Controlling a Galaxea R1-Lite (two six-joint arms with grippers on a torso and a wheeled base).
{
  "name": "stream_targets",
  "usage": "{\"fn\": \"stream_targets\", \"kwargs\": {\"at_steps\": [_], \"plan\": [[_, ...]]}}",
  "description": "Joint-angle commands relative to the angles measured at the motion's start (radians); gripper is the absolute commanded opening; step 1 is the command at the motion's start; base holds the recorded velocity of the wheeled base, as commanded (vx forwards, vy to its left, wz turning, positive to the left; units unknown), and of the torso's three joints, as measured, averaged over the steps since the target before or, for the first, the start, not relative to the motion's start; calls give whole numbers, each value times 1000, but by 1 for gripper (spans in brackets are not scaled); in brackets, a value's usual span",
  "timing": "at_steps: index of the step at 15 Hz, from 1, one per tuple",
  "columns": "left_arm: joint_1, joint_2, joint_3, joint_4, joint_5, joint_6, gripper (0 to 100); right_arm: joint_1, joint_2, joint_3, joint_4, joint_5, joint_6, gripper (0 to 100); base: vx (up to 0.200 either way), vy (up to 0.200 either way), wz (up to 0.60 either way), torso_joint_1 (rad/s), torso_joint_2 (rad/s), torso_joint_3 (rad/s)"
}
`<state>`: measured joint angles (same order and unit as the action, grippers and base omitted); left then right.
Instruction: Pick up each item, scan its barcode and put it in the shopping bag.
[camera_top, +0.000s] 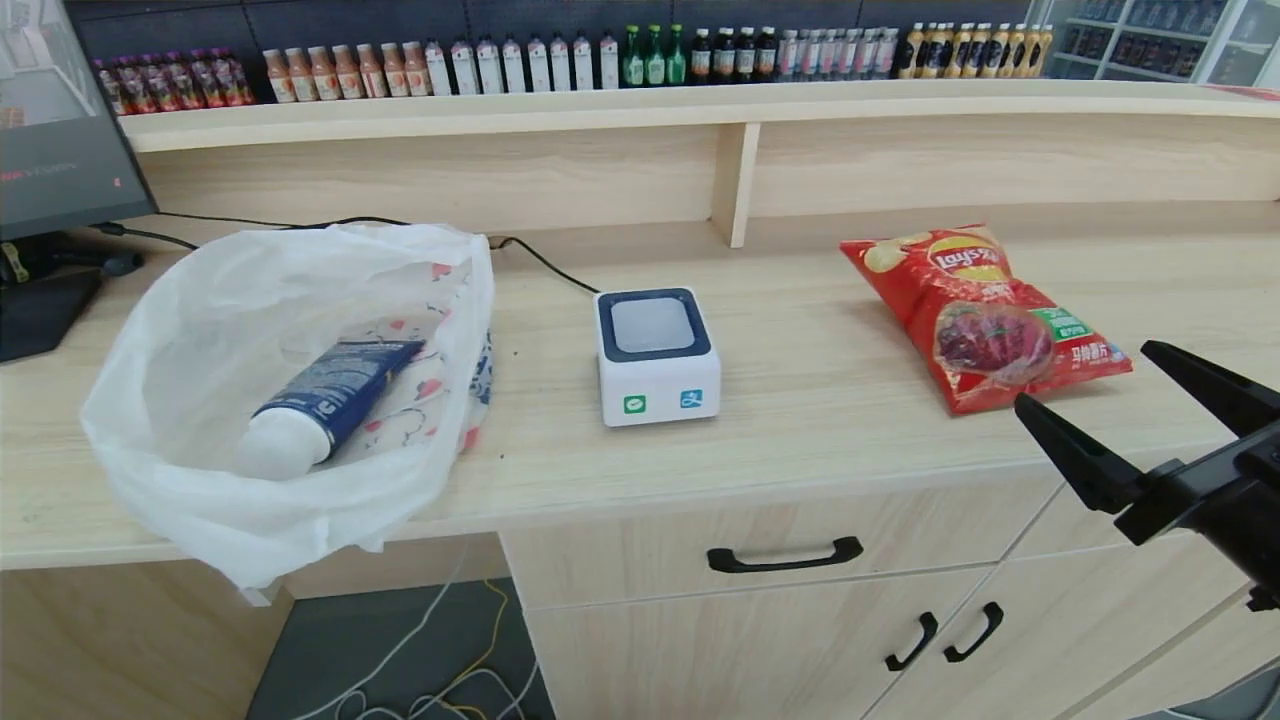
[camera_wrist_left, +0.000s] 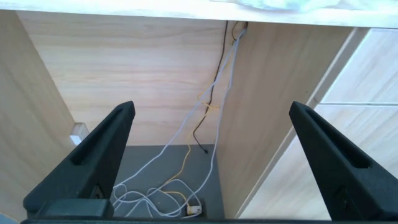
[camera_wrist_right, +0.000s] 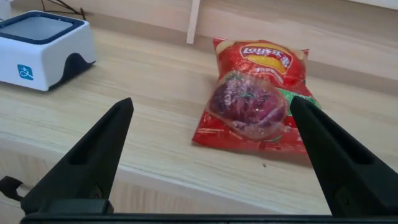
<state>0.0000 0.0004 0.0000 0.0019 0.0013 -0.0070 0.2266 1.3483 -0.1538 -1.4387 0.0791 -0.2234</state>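
A red bag of chips (camera_top: 975, 315) (camera_wrist_right: 258, 96) lies flat on the wooden counter at the right. My right gripper (camera_top: 1095, 385) (camera_wrist_right: 211, 121) hangs open off the counter's front edge, just short of the chips, with nothing between its fingers. The white scanner box (camera_top: 655, 355) (camera_wrist_right: 40, 43) sits mid-counter. At the left, a white plastic shopping bag (camera_top: 200, 330) stands open with a blue-and-white tube (camera_top: 325, 400) inside. My left gripper (camera_wrist_left: 211, 121) is open below the counter, facing the wooden recess and its cables.
A monitor (camera_top: 55, 130) stands at the counter's far left. A raised shelf with a divider post (camera_top: 735, 185) runs along the back, with several bottles (camera_top: 600, 55) behind it. Drawer and cabinet handles (camera_top: 785, 555) face out below the counter edge.
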Motion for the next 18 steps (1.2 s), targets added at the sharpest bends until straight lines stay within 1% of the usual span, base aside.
{"fn": "stream_targets", "kwargs": {"at_steps": [1, 5, 8, 11, 13, 15, 16, 18], "plan": [[0, 0, 0, 0, 0, -1, 100, 2, 2, -3, 0, 1, 1, 100, 0, -200, 0, 2, 12, 2], [0, 0, 0, -2, 0, -1, 100, 2, 0, 3, 3, 1, 1, 100, 0, -200, 0, 0, -1, 6], [0, 0, 0, -2, 0, -1, 100, 20, 5, 14, 3, 1, 1, 100, 0, -200, 0, 7, 2, 1], [0, 0, 0, -2, 0, 2, 100, 22, -8, 40, 6, 1, 3, 100, 0, 0, 0, 0, 0, 0], [-2, 0, 0, -2, 0, 4, 100, 28, -8, 20, 9, 1, 13, 100, 0, 0, 0, 0, 0, 0], [0, 0, 0, -2, 0, 4, 100, 149, -8, 7, 23, -16, 26, 100, 0, 0, 0, 0, 0, 0], [0, 0, 0, -2, 0, 4, 100, 185, -5, 10, 26, -44, 30, 100, 0, 0, 0, 0, 0, 0], [0, 0, 0, -2, 0, 4, 100, 197, 20, -18, 41, -59, 58, 100, 0, 0, 0, 0, 0, 0]]}}
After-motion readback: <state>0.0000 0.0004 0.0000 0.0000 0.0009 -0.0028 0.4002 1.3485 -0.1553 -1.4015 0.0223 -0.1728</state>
